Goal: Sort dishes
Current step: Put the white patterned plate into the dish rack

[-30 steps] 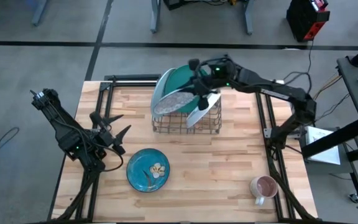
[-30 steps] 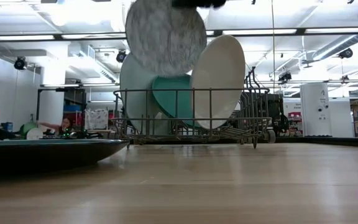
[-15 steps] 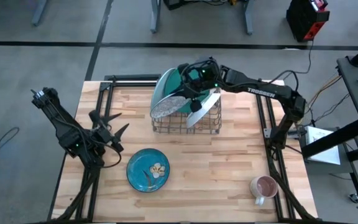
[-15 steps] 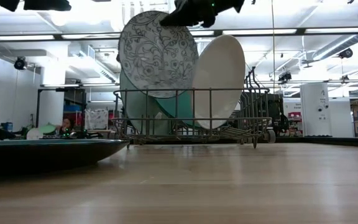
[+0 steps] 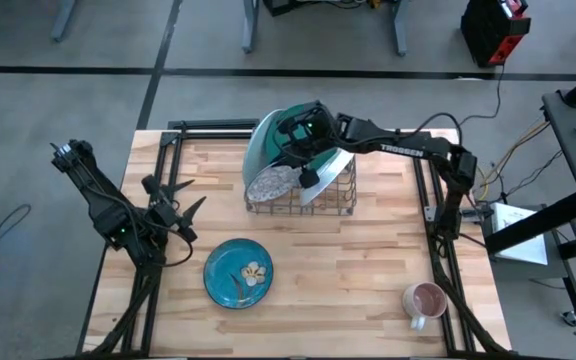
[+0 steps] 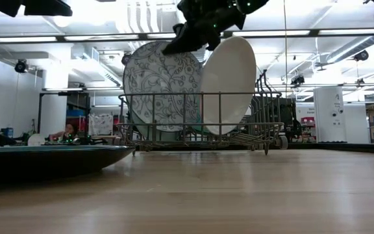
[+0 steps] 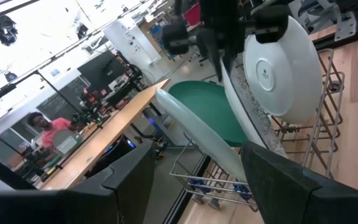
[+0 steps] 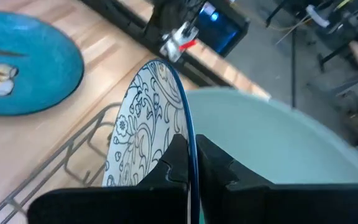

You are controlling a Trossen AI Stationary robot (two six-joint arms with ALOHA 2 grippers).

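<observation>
We read "TROSSEN" on the right arm [image 5: 400,150]; its pincer [image 8: 191,163] grips the speckled dish [image 6: 163,86] in the rack [image 5: 340,200]; left pincer [image 5: 168,207] is partly open near the worktop's [image 5: 368,270] left edge.

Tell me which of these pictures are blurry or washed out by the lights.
Low view: bright ceiling lights glare behind the rack, and the near blue plate is a dark soft shape. Right wrist view: the patterned dish is soft, the mint plate blurred. High view: even and sharp.

You have four dishes [image 5: 293,160] standing in one wire rack [image 5: 336,200], one turquoise flowered plate [image 5: 239,273] at seven o'clock on the table, and one mug [image 5: 424,300] at five o'clock.
</observation>
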